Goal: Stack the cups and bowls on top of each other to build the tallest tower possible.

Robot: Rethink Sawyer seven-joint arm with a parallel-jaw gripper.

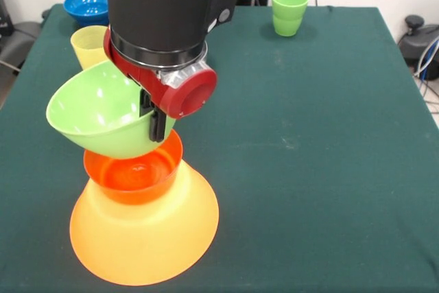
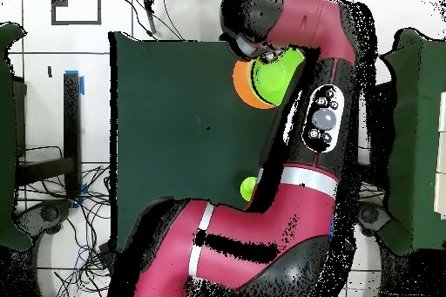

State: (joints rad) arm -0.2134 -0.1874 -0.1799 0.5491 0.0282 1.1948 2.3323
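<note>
Landmark: a very large translucent orange bowl [image 1: 144, 238] is set upside down on the green table [image 1: 309, 156], its wide rim flat on the cloth; every place below is given from it.
Tower: a small orange-red bowl [image 1: 134, 173] is seated upright on the upturned base of the large orange bowl, mouth open to the top.
Held bowl: a medium lime green bowl [image 1: 103, 111] is carried directly above the orange-red bowl, tilted so its mouth is turned up and to the picture's left in the front view; its underside is seen very close to the orange-red bowl's rim, and whether they touch cannot be told.
Gripper: the gripper [image 1: 158, 123] is closed on the rim of the lime green bowl at the side nearer the arm, one dark finger being seen against the outer wall.
Arm: the red and black arm [image 1: 168, 25] is lowered over the tower from above.
Yellow cup: a yellow cup [image 1: 89, 46] is stood upright beyond the large orange bowl, partly hidden by the arm.
Blue bowl: a small blue bowl [image 1: 87, 5] is placed farther beyond, near the table's far corner.
Green cups: two lime green cups [image 1: 289, 12], nested upright, are stood well apart from the large orange bowl, at the opposite far side.
Overhead view: the lime green bowl [image 2: 277, 76] is seen over an orange bowl edge [image 2: 244, 89], largely covered by the arm [image 2: 322, 119].
</note>
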